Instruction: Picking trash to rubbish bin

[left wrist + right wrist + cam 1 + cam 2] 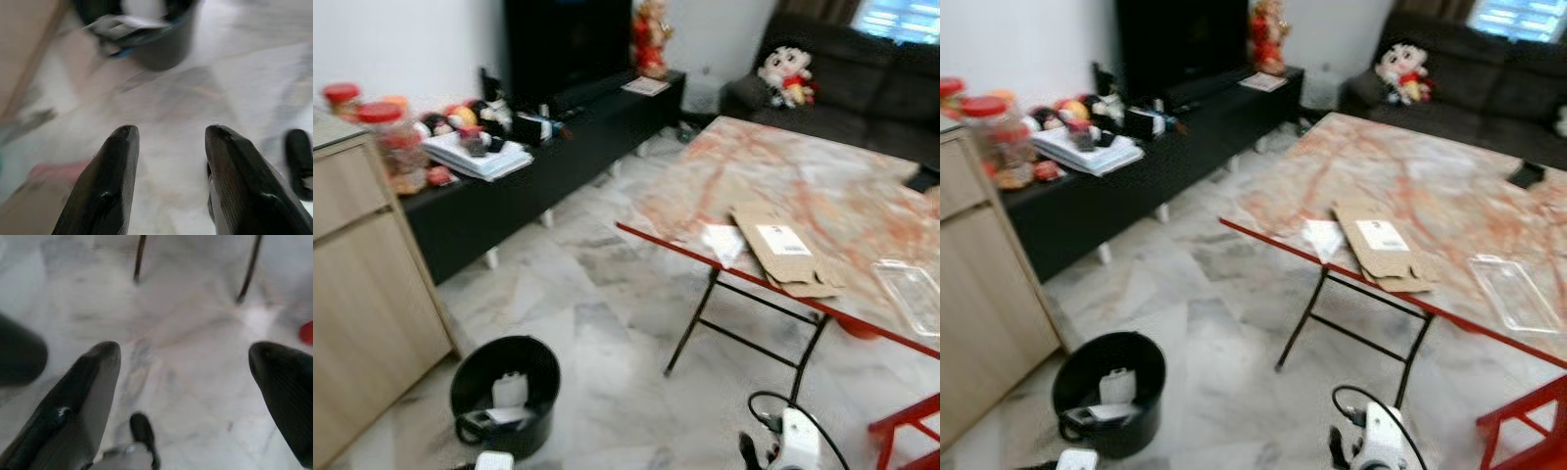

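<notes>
While both arms hang low over the marble floor [607, 392], the left gripper [168, 142] is parted moderately and the right gripper [186, 362] is spread wide; neither holds anything. Beyond the left gripper stands the black rubbish bin [470, 377], already containing items. Trash remains on the folding table [803, 166]: flattened cardboard [783, 255] and what appears to be crumpled paper [720, 240] at its near edge, plus a clear tray [911, 294]. Risk: the cardboard lies close to the edge, so a careless approach may knock it to the floor.
</notes>
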Motion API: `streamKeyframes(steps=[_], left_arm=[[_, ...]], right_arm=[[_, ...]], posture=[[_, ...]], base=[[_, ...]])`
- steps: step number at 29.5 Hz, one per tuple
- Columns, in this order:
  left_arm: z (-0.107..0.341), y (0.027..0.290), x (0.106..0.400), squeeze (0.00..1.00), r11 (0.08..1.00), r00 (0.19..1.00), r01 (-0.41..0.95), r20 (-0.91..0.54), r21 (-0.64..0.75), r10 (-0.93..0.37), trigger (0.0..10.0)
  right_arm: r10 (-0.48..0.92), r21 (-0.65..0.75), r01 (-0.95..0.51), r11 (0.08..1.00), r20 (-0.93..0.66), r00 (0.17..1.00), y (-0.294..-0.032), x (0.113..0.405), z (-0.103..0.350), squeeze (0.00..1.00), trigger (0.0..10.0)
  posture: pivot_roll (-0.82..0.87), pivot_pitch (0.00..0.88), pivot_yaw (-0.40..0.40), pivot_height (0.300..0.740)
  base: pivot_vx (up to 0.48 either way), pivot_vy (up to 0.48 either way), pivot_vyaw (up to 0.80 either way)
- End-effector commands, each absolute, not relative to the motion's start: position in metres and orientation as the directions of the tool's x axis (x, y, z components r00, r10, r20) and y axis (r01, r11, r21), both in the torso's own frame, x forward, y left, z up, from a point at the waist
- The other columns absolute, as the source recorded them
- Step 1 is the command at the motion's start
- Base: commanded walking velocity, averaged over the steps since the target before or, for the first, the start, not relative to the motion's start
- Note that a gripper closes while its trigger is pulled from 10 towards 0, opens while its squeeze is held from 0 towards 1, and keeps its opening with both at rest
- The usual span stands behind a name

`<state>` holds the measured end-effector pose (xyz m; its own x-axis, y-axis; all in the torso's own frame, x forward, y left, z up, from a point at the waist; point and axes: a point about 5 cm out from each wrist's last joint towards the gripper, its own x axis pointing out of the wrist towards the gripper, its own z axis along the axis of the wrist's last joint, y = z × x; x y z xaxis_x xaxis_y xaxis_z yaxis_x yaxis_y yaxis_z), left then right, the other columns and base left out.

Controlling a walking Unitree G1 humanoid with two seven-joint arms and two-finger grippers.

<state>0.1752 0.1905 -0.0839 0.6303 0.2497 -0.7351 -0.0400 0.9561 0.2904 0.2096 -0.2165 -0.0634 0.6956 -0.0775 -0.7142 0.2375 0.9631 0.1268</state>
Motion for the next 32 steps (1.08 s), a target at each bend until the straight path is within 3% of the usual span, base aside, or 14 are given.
streamKeyframes(steps=[1, 28, 32], left_arm=[[-0.086, 0.193, 0.171, 0.00, 0.952, 0.615, -0.028, -0.745, 0.306, 0.258, 10.0], [-0.085, 0.194, 0.172, 0.00, 0.951, 0.617, -0.042, -0.741, 0.305, 0.265, 10.0], [-0.080, 0.192, 0.182, 0.00, 0.951, 0.650, -0.045, -0.713, 0.307, 0.262, 10.0]], right_arm=[[-0.086, 0.128, 0.251, 0.959, -0.717, 0.692, -0.217, 0.209, -0.064, 0.00, 10.0], [-0.093, 0.134, 0.267, 0.954, -0.716, 0.692, -0.218, 0.208, -0.064, 0.00, 10.0], [-0.091, 0.134, 0.260, 0.956, -0.709, 0.699, -0.218, 0.210, -0.063, 0.00, 10.0]], posture=[[-0.08, 0.000, -0.095, 0.740], [-0.07, 0.000, -0.100, 0.740], [-0.08, 0.000, -0.102, 0.740]], base=[[0.000, 0.000, -0.80], [0.000, 0.000, -0.80], [0.000, 0.000, -0.80]])
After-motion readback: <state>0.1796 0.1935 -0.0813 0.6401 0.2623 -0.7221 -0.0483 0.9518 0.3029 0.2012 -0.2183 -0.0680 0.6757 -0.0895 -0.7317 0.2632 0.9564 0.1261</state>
